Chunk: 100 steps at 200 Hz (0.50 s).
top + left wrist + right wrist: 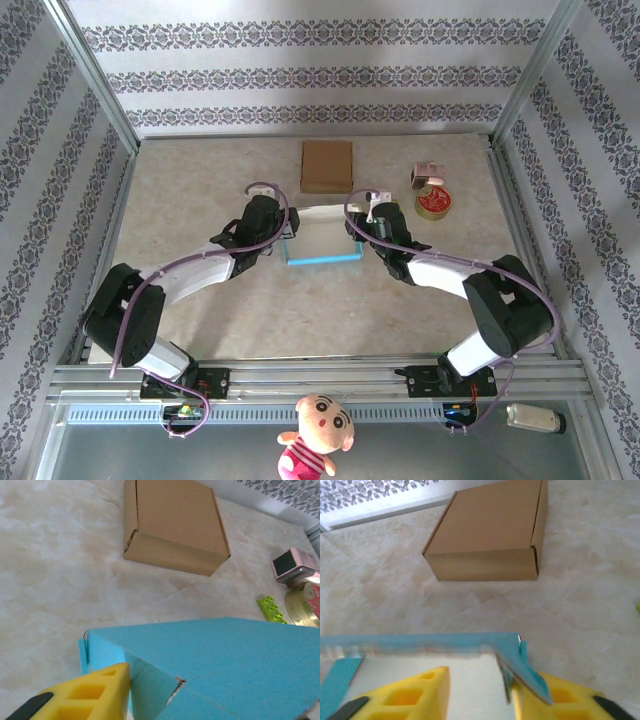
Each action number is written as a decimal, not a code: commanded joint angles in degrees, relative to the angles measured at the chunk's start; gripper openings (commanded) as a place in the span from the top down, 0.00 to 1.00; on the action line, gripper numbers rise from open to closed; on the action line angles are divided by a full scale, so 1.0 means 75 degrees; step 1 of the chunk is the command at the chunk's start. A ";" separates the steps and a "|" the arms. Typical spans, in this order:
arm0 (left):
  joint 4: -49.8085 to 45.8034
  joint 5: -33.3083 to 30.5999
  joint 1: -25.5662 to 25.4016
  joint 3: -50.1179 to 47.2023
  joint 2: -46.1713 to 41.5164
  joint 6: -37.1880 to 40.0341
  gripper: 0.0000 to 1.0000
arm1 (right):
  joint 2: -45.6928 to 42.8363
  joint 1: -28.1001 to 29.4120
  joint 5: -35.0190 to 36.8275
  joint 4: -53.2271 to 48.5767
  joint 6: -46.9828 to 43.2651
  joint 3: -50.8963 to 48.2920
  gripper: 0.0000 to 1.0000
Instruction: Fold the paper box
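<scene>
Box [225,665] corner behind yellow finger [95,695]

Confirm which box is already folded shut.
The brown cardboard box, farthest back on the table: lid closed flat. The blue box in front of it is open, white inside showing.

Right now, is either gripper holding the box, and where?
Right gripper straddles a side wall of the blue box, jaws apart, not clamped. Left gripper sits at its corner; hold unclear.
</scene>
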 commanded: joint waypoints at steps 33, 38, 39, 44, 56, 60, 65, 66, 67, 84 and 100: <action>0.0656 -0.0138 -0.0397 -0.0687 -0.0713 -0.0334 0.53 | -0.1313 0.0054 -0.0097 -0.0321 -0.0062 -0.0611 0.42; 0.0639 -0.0187 -0.0435 -0.0721 -0.0739 -0.0345 0.53 | -0.1419 0.0054 -0.0131 -0.0304 -0.0114 -0.0666 0.41; 0.0636 -0.0193 -0.0444 -0.0723 -0.0740 -0.0346 0.53 | -0.1441 0.0054 -0.0141 -0.0309 -0.0119 -0.0680 0.41; 0.0613 -0.0226 -0.0470 -0.0742 -0.0763 -0.0343 0.53 | -0.1518 0.0048 -0.0172 -0.0309 -0.0164 -0.0731 0.41; 0.0648 -0.0233 -0.0538 -0.0799 -0.0741 -0.0375 0.53 | -0.1667 0.0060 -0.0228 -0.0388 -0.0191 -0.0808 0.40; 0.0687 -0.0233 -0.0564 -0.0828 -0.0742 -0.0380 0.53 | -0.1720 0.0049 -0.0272 -0.0407 -0.0227 -0.0832 0.38; 0.0778 -0.0246 -0.0598 -0.0863 -0.0744 -0.0371 0.53 | -0.1780 0.0042 -0.0351 -0.0417 -0.0274 -0.0867 0.37; 0.0799 -0.0246 -0.0607 -0.0870 -0.0754 -0.0365 0.53 | -0.1791 0.0042 -0.0374 -0.0412 -0.0287 -0.0874 0.37; 0.0815 -0.0245 -0.0617 -0.0880 -0.0759 -0.0361 0.53 | -0.1803 0.0042 -0.0397 -0.0410 -0.0300 -0.0884 0.37; 0.0979 -0.0290 -0.0696 -0.0991 -0.0921 -0.0294 0.50 | -0.2106 -0.0032 -0.0769 -0.0729 -0.0448 -0.0878 0.34; 0.0735 -0.0464 -0.0721 -0.1018 -0.1280 -0.0113 0.43 | -0.2545 -0.0168 -0.1171 -0.1217 -0.0655 -0.0837 0.28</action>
